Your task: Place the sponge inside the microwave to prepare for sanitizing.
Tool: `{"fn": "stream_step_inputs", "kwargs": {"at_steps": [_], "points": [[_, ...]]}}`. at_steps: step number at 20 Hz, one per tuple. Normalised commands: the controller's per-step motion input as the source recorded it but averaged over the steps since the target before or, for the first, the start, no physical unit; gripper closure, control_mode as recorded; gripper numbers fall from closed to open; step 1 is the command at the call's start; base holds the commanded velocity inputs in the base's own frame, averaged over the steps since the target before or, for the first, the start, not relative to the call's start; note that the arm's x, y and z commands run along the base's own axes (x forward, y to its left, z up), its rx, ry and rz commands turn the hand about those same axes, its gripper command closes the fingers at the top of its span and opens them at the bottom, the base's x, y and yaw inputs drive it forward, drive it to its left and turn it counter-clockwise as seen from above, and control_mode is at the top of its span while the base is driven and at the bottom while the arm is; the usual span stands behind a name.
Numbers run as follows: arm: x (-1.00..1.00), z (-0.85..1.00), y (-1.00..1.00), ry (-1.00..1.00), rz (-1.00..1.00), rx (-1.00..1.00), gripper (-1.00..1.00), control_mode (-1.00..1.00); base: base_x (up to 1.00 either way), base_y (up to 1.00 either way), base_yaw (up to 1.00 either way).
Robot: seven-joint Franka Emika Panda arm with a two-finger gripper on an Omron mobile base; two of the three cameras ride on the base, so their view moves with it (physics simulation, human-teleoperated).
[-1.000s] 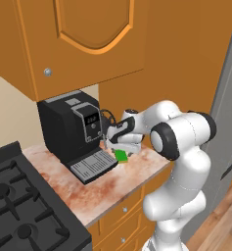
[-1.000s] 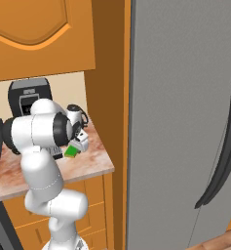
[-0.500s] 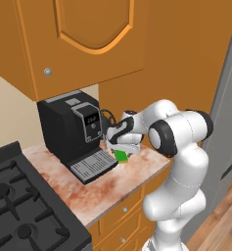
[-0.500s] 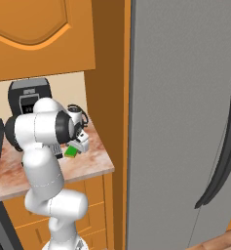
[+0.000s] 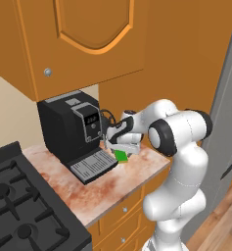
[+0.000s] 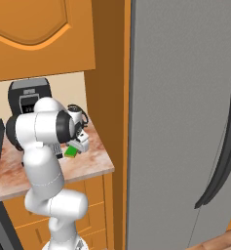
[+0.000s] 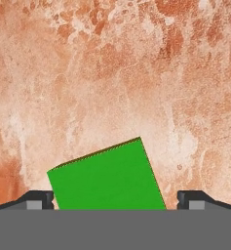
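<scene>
The big black coffee machine (image 5: 71, 128) was set at the back of the surface (image 5: 107, 188), the claw (image 5: 121, 147) was held wide open and empty low over it, and the small green sponge (image 7: 106, 177) was left flat between its tips, likely so it could be grabbed.

Orange wood cabinets (image 5: 83, 39) hanging over a mottled reddish counter (image 5: 117, 184). Grey fridge (image 6: 185, 97) standing right, black stove (image 5: 19, 206) sitting left.
</scene>
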Motion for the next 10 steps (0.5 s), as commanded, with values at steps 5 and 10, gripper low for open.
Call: {"fn": "stream_step_inputs", "kwargs": {"at_steps": [5,10], "points": [[0.05,-0.36,0.00,0.00,0.00,-0.01,-1.00,-1.00,0.00,0.00,0.00],[0.02,-0.33,0.04,0.00,0.00,-0.02,-1.00,-1.00,0.00,0.00,0.00]]}}
